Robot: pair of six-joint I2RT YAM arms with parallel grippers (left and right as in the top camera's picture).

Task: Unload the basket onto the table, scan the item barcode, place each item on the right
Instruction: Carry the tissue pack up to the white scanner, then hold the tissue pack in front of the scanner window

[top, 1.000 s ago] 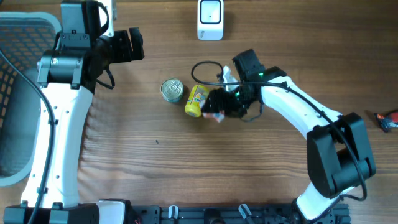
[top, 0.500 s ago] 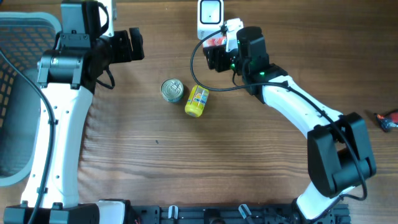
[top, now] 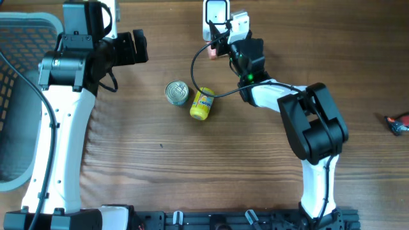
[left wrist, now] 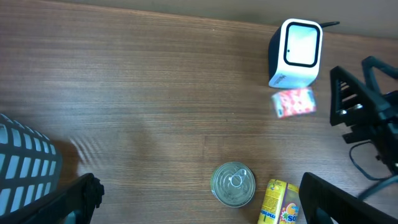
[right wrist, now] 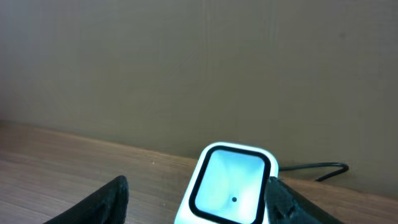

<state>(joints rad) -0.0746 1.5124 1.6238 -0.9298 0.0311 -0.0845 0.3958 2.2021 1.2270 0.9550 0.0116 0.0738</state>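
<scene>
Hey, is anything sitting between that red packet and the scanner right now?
Nothing visible does. The red packet is right in front of the scanner, by the right gripper. The can and the yellow bottle lie farther from the scanner, outside that path. The right wrist view shows the scanner window uncovered.

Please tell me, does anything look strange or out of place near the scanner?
Yes. The pink packet shows blurred in front of the scanner, apart from the right claw, whose fingers stand open with nothing between them. It looks loose, not held.
</scene>
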